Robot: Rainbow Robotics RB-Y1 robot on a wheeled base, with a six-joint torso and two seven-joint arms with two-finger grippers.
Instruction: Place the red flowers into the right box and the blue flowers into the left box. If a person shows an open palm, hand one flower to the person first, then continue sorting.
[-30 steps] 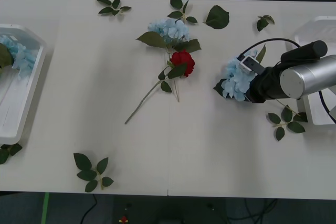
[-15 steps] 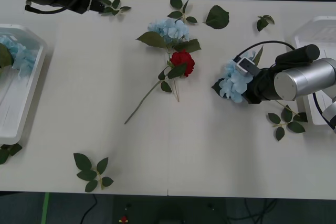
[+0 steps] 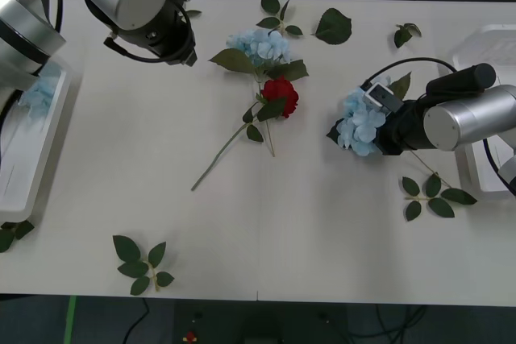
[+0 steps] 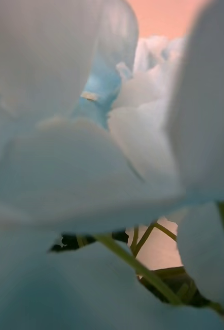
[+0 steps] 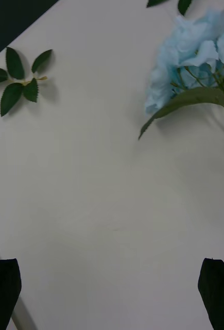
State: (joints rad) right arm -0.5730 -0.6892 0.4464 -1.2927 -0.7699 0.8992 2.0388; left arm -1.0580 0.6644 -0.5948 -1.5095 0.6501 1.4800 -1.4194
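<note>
Where the two arms stand: right arm low over the table's right side, left arm up at the far-left corner.
Right pincer: buried in a blue hydrangea head, just left of the silver forearm; can't tell if fingers are clamped or apart, petals hide them. Wrist view: pale blue petals pressed right up to the lens, thin green stems under them.
Left pincer: spread wide, nothing in it; black fingertips at the two corners of its wrist view, bare white table between. Arm sits near the far edge, just left of the middle flowers.
Blue flowers: one at the right pincer; a second hydrangea mid-table toward the far edge, broad leaf beside it, also seen from the left wrist; a bit of pale blue in the left box, partly behind the left arm.
Red flower: one rose lying on the table just below the middle hydrangea, stems crossing, long stem running down-left.
Left box: white tray at the table's left edge.
Right box: white tray at the right edge, mostly behind the right arm.
Loose leaf sprigs: near-left, by the right forearm, several along the far edge, incl. one big leaf.
</note>
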